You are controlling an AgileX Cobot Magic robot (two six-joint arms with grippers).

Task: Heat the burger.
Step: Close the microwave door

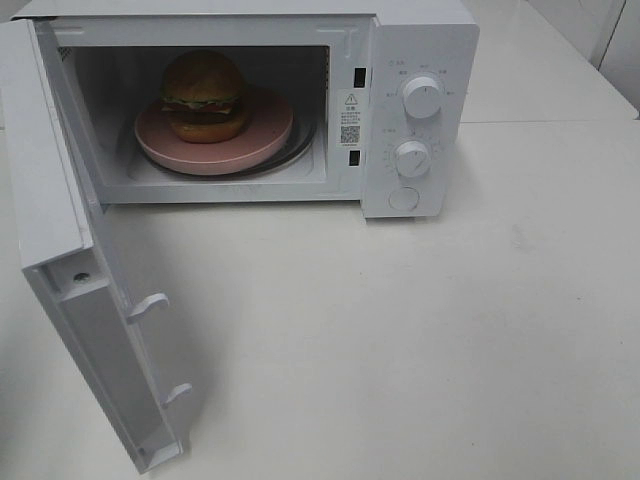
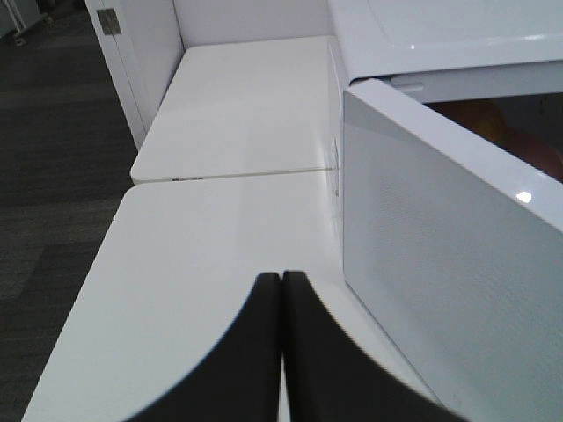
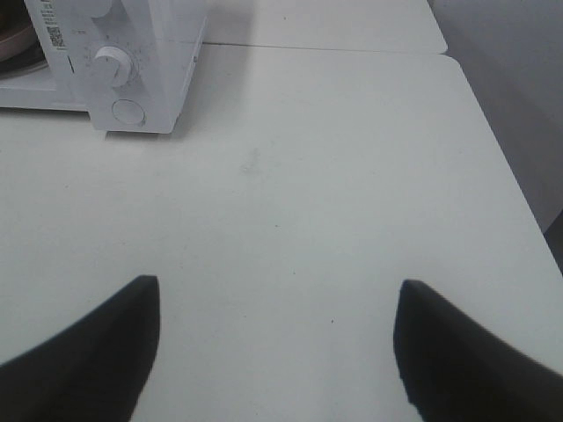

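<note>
Although already loaded, waits unheated. Finds the burger upright on the pink plate, deep in the cavity of the microwave, upper left of centre in the high view. Counts the loading step as done, judging from that placement alone. Leaves a good deal to do: swinging shut the door, standing wide open down the left edge of the frame with its latch hooks facing out over the bench; then setting the upper knob and the lower knob on the control panel, right of the cavity. Cannot read either setting at this size. Puts progress near the midpoint, as a judgement only.

Shows neither arm in the high view, so relies on the wrist views for both.

Catches the left gripper fully closed, fingertips pressed flat together with nothing between them. Places it low over the bench, just beside the outer face of the door and apparently not touching it. Suggests a push on that panel as the likely next move, with the closed fingers serving as a blunt pusher.

Catches the right gripper spread wide, holding nothing and touching nothing. Places it above the bench, well apart from the knob side of the microwave. Reads it as waiting, perhaps for the knobs after closing the door, though nothing in the pictures settles that.
</note>
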